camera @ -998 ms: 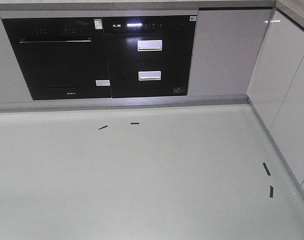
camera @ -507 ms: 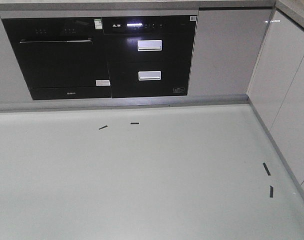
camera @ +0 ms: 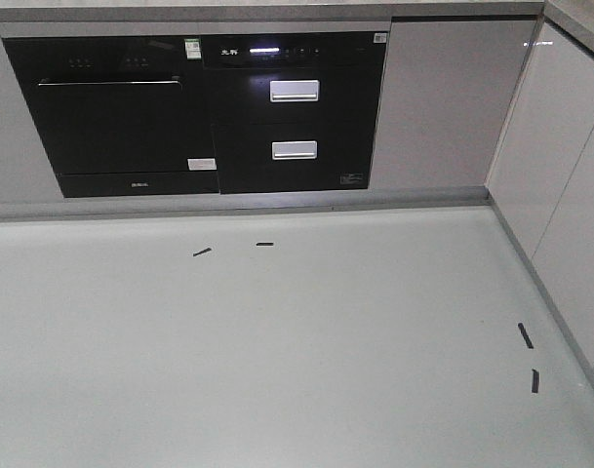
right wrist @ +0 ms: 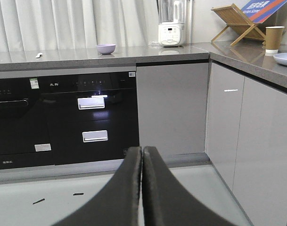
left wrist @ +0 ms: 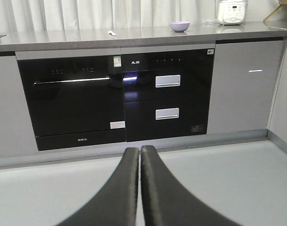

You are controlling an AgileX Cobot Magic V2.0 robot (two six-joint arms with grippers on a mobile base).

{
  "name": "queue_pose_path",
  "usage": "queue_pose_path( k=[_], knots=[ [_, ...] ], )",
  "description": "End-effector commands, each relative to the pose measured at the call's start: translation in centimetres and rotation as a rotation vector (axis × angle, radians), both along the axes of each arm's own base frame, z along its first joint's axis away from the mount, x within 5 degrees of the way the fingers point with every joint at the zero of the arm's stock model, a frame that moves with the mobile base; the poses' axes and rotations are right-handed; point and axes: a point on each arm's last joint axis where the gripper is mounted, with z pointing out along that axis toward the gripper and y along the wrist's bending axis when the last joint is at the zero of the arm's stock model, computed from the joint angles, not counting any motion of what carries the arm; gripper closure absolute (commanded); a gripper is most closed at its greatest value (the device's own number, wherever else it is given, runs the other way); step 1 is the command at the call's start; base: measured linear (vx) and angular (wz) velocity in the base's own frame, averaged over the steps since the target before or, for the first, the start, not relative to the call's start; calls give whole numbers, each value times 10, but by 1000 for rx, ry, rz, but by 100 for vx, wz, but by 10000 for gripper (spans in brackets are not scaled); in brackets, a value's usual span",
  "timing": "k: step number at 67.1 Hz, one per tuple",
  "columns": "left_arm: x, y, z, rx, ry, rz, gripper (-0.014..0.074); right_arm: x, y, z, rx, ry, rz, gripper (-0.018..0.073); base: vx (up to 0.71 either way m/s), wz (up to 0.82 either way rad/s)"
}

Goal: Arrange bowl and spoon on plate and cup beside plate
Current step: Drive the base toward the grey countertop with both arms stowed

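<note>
We note both the left gripper [left wrist: 140,149] and right gripper [right wrist: 142,149] closed on nothing, the bowl [right wrist: 106,48] near the counter's [right wrist: 134,55] back edge, the cup [right wrist: 274,39] by the plate [right wrist: 285,59] on its right wing

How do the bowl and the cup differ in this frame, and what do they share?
The bowl is pale lilac, low and wide; the cup is brown paper with a white rim, tall and narrow. The bowl sits on the back counter above the black appliances; the cup is on the right side counter, beside the plate and in front of a wooden rack. Both stand upright, untouched.
</note>
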Motion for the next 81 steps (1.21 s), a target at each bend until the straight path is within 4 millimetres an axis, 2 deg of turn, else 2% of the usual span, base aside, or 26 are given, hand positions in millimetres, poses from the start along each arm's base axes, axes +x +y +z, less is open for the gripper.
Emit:
queue_pose_path(
  k=[1, 81],
  knots=[
    [-1, -1, 10, -10, -95, -9, 603, -1, 0, 6, -14, -81, 1, 562, 8, 1],
    [-1, -1, 10, -10, -95, -9, 603, -1, 0, 6, -14, -81, 1, 562, 7, 6]
  ],
)
